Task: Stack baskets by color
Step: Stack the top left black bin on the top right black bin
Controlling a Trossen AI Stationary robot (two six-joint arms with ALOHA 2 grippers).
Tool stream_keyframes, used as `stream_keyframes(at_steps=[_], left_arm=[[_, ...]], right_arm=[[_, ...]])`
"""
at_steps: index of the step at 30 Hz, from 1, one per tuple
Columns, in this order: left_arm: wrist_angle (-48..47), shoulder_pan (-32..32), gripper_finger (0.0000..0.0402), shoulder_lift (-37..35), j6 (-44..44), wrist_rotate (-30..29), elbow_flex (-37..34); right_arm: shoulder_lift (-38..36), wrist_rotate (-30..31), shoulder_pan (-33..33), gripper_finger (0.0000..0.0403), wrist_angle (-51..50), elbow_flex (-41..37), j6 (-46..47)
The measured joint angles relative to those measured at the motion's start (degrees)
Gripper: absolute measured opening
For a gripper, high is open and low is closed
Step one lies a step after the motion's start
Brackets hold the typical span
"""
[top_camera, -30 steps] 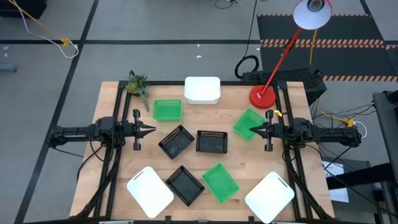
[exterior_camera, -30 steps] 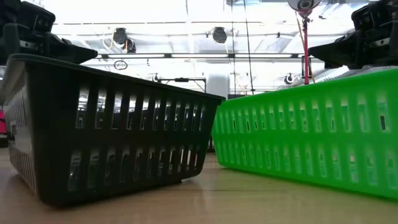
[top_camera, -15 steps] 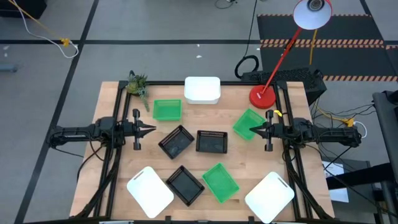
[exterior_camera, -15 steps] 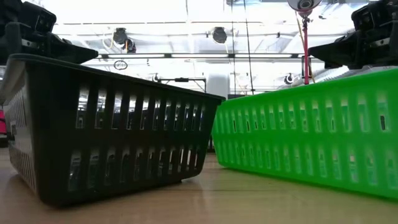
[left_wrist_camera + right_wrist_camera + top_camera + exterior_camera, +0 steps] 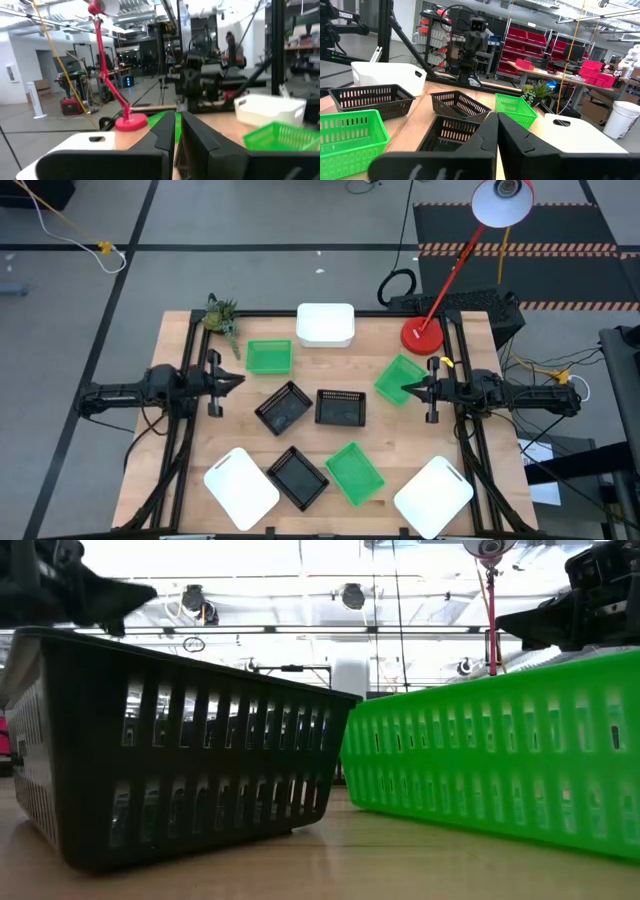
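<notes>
Nine baskets sit flat on the wooden table in the high view. The green ones are at far left (image 5: 268,357), at right (image 5: 398,376) and near the front (image 5: 354,473). Two black ones (image 5: 283,408) (image 5: 340,408) sit mid-table, and a third (image 5: 298,477) is near the front. White ones lie at the far edge (image 5: 325,325), front left (image 5: 241,487) and front right (image 5: 433,496). My left gripper (image 5: 240,381) hangs shut at the left, above the table. My right gripper (image 5: 404,389) is shut, level, over the right green basket's edge.
A red lamp base (image 5: 422,336) stands at the far right, its arm leaning to a white shade (image 5: 503,200). A small green plant (image 5: 221,317) is at the far left corner. Black frame rails (image 5: 180,440) run along both table sides.
My left gripper has risen and tipped its fingertips upward, drawing back a little toward the table's left edge; it stays shut. No basket has moved.
</notes>
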Motion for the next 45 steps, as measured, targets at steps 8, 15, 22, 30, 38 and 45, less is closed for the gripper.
stream_keyframes(at_steps=[8, 15, 22, 30, 38, 45], left_arm=[[-13.6, 0.0, 0.0035, 5.57, -3.01, -0.11, 14.72], [-15.62, -0.17, 0.0035, 15.24, -6.48, 0.64, 26.99], [-17.98, -2.37, 0.0035, 25.94, -3.31, 3.63, 38.15], [-25.83, -5.14, 0.0035, 36.06, -3.88, 3.66, 47.62], [-25.51, -9.57, 0.0035, 43.35, -5.38, -2.18, 46.46], [-21.28, -10.79, 0.0035, 44.23, -3.06, -2.97, 46.46]], right_arm=[[0.0, 0.0, 0.0, 0.0, 0.01, 0.01, 0.0], [0.0, 0.0, -0.01, 0.0, 1.14, 0.0, 0.0], [-0.01, -0.02, 0.02, 0.0, 1.85, 0.01, 3.31], [0.01, -0.02, 0.02, 0.0, 2.35, 0.01, 12.47], [0.03, -0.54, 0.06, 0.0, 8.21, 0.37, 29.23], [4.3, -5.95, 0.22, 0.0, 8.45, 8.1, 31.87]])
